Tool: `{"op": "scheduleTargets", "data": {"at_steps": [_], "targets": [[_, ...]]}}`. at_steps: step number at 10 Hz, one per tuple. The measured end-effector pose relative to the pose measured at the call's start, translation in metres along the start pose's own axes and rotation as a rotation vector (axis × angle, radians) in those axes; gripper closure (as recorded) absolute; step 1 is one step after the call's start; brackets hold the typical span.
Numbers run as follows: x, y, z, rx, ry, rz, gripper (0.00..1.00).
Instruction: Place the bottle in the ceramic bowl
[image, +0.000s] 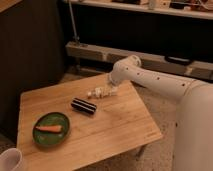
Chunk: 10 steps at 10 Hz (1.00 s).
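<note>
The small clear bottle (99, 92) with a pale label lies on its side near the far edge of the wooden table (115, 130). My gripper (114, 89) is at the end of the white arm, well above the bottle's right part. The dark-green ceramic bowl (51, 128) sits at the table's left front, well apart from the gripper. An orange carrot-like piece (49, 128) lies in the bowl.
A black ribbed cylinder (83, 106) lies on the table between bottle and bowl. A white mug-like vessel (10, 161) stands at the lower left corner. Dark shelving and a metal rail run behind the table. My white arm spans the right side.
</note>
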Motion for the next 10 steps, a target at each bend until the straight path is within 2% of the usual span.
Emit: {"op": "scheduleTargets", "data": {"at_steps": [3,5,8,10], "targets": [[-0.004,0.004,0.009,-0.026,-0.018,-0.057,0.20],[-0.006,0.015,0.039,-0.061,-0.054,-0.183,0.20],[0.005,0.035,0.100,-0.126,-0.116,-0.370,0.20],[0.003,0.040,0.121,-0.160,-0.124,-0.435,0.20]]}}
